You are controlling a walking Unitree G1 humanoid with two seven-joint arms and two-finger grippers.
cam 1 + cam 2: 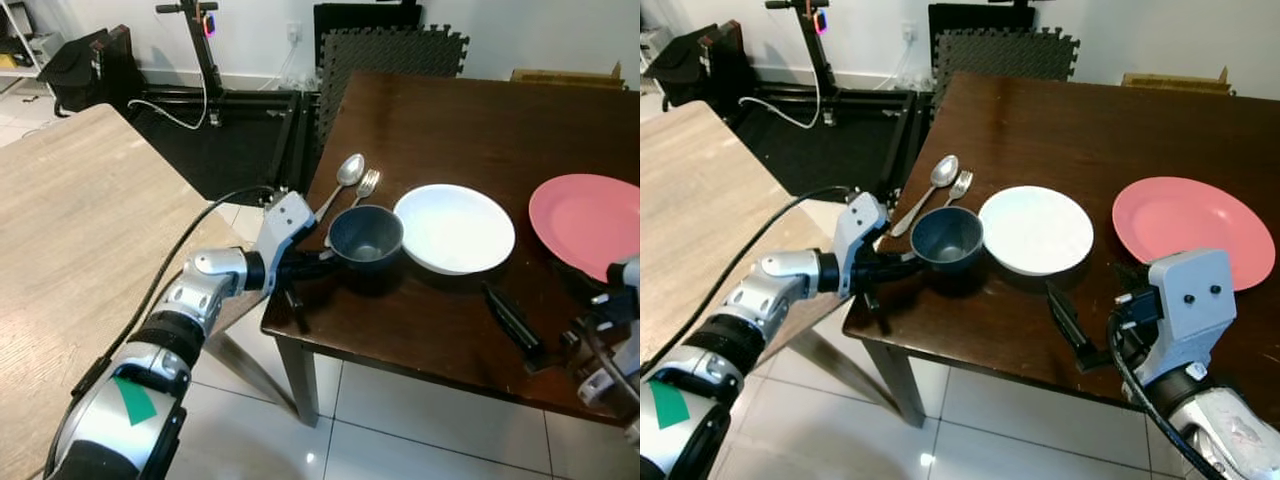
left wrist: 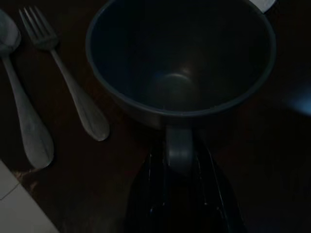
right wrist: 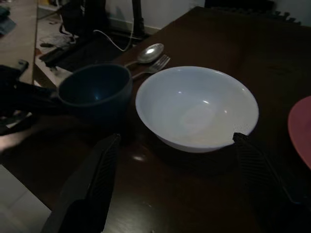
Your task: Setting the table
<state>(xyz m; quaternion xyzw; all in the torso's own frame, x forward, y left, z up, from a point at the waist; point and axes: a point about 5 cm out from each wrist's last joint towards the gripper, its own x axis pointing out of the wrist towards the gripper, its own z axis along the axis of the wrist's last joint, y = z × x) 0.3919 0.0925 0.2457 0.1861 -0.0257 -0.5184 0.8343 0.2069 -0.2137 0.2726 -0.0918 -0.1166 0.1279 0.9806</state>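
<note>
A dark, polished wooden table (image 1: 470,120) carries a dark blue mug (image 1: 366,236) with a smooth, glossy round wall and a wide open mouth facing up; it stands upright near the table's left front edge, just beside a white bowl (image 1: 455,227) on its right. Its small looped handle points toward the table edge and the robot's left, so the mug's line from handle to far rim runs roughly left to right across the table. The left gripper (image 1: 312,266) reaches in level from beyond the edge, its two black fingers (image 2: 206,160) drawn in on either side of the handle and pinching it, as the left wrist view shows. The bowl is shallow, round and smooth, resting flat. Behind the mug lie a metal spoon (image 1: 342,180) and a fork (image 1: 362,188), side by side and shiny, their heads pointing away from the robot and their handles slanting back toward the mug. Farther right sits a flat, round pink plate (image 1: 585,218), only a small gap from the bowl. The right gripper (image 3: 170,189) hovers low over the front of the table, its long ribbed black fingers (image 3: 95,179) spread wide and holding nothing, aimed toward the bowl
</note>
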